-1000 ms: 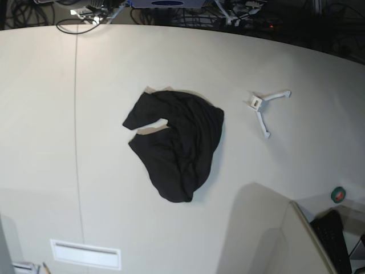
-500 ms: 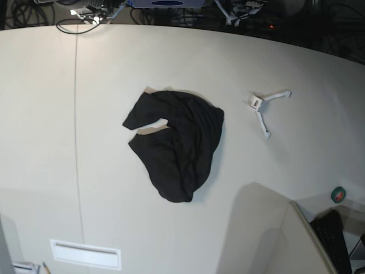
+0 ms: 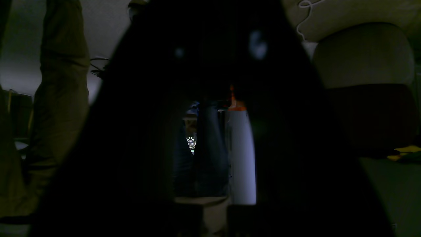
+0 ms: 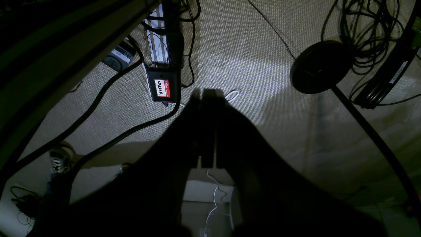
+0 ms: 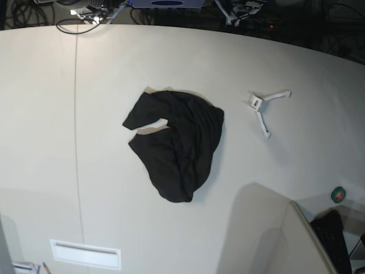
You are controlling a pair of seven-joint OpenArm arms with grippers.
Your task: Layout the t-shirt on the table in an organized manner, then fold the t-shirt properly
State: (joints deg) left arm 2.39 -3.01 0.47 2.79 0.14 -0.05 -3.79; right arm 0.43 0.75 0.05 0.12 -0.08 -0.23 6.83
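The black t-shirt [image 5: 174, 142] lies crumpled in a heap near the middle of the cream table [image 5: 274, 63], with one sleeve sticking out to the left. Neither arm shows in the base view. In the right wrist view my right gripper [image 4: 207, 95] is shut with nothing in it, its fingers pressed together over carpeted floor. My left gripper [image 3: 210, 39] fills the left wrist view as a dark silhouette, its fingers meeting near the top, shut and holding nothing. Neither wrist view shows the t-shirt.
A small white Y-shaped piece [image 5: 263, 108] lies right of the shirt. A white rectangular plate [image 5: 85, 254] sits near the front left edge. A seam line [image 5: 76, 125] runs down the table's left part. Cables and a labelled power brick [image 4: 163, 87] lie on the floor.
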